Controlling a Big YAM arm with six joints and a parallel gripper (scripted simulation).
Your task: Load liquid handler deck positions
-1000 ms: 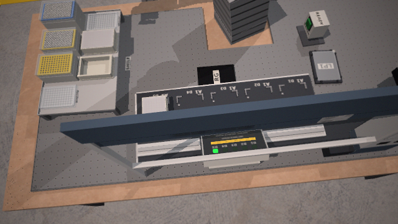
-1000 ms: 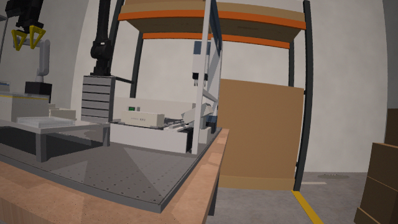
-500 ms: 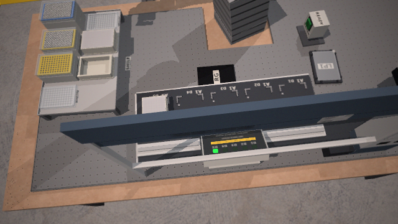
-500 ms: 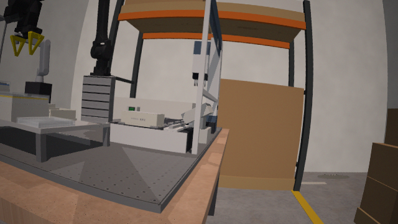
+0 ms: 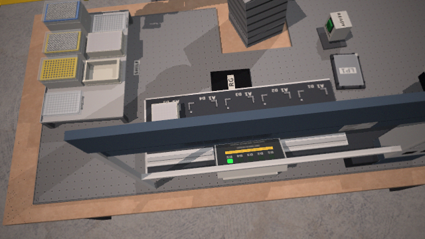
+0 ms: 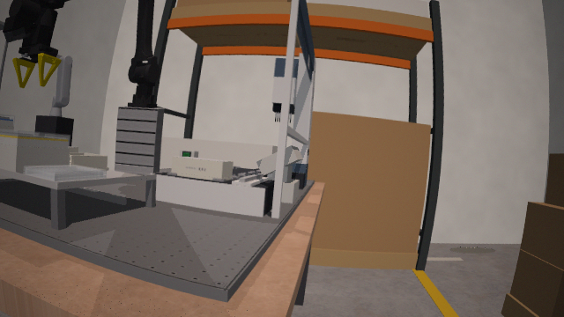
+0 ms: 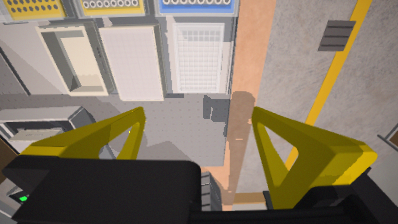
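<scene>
Orange-beamed storage rack, leaning cardboard sheet, stacked cartons

On the shelf, three tip racks line the outer row with a clear plate at the near end. A block sits on the deck at D5. RG lies behind the deck, LP1 beyond D1, the READY key behind it.
</scene>
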